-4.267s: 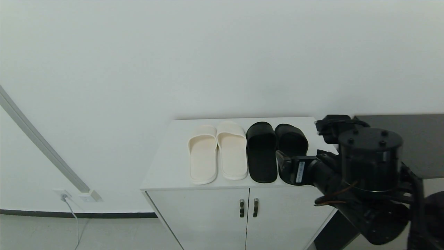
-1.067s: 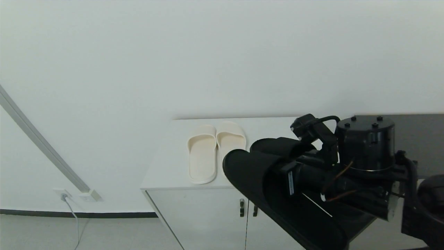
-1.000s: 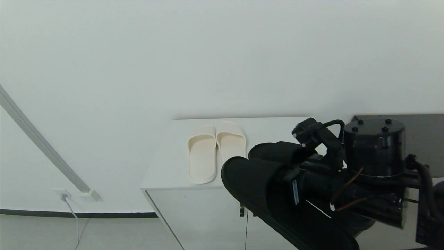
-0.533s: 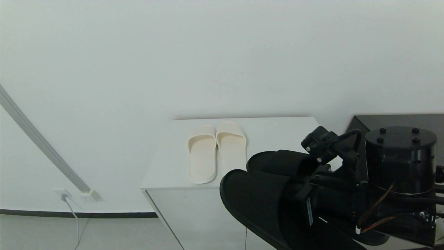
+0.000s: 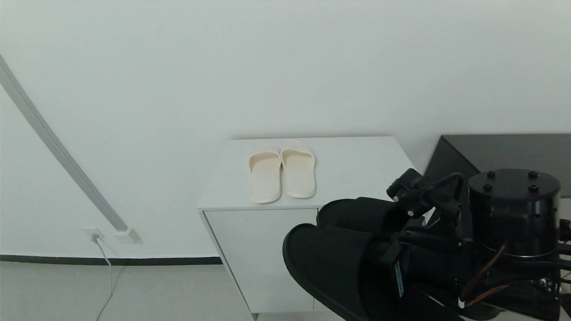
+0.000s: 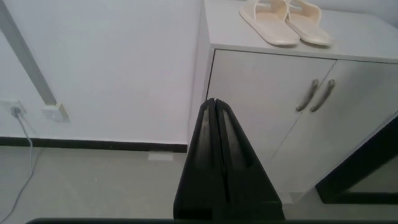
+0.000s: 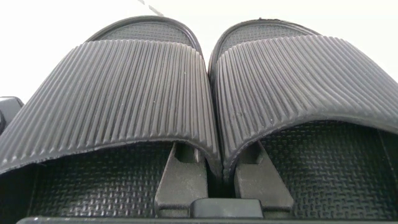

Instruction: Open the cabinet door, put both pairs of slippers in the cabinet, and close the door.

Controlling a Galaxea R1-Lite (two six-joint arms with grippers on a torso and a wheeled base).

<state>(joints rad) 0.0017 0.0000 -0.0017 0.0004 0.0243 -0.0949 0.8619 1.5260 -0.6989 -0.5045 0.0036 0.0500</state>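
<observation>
Plainly, at my right wrist the right gripper (image 7: 219, 171) is clamped on the inner walls of the black slippers (image 7: 143, 81); such a thin pinch could let one slide out if I swing. From the head, the cabinet (image 5: 263, 254) just beyond that hand has shut doors, barring the way; the white slippers (image 5: 282, 171) lie on top, farther off. At my left wrist, the left gripper (image 6: 215, 109) is pressed together, empty, handles (image 6: 317, 94) ahead of it.

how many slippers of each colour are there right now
cream slippers: 2, side by side on the cabinet top
black slippers: 2, gripped together by the right hand
total: 4
</observation>
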